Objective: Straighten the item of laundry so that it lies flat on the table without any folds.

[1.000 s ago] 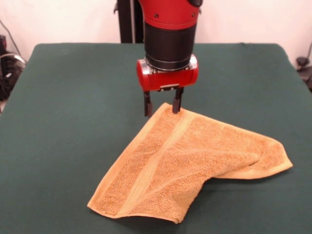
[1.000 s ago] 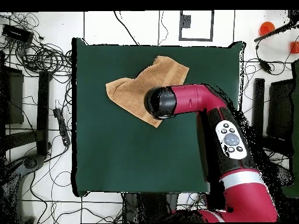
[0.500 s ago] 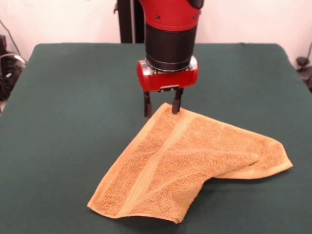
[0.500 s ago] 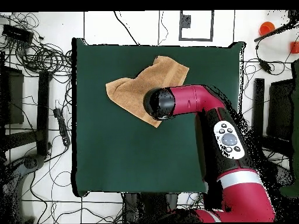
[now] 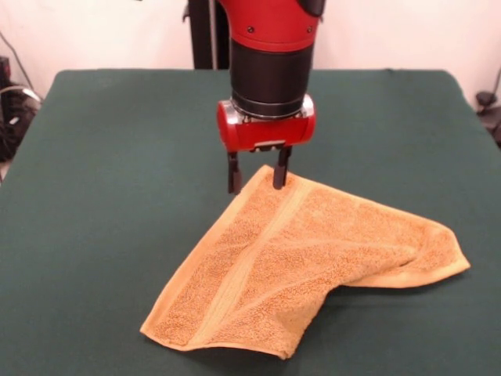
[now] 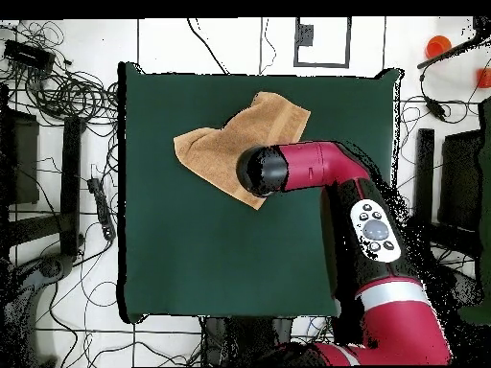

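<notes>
A golden-orange terry towel lies crumpled and folded over itself on the dark green table, its far corner pointing at the robot. A paler band runs along its length. It also shows in the overhead view. My gripper hangs straight down over that far corner, open, with one finger left of the corner and the other just above the cloth. It holds nothing. In the overhead view the arm's wrist hides the gripper and part of the towel.
Cables and equipment lie on the floor around the table in the overhead view. The table's edges are well away from the towel on most sides.
The gripper has lowered slightly and shifted a little to the left in the front view. The towel has not moved.
</notes>
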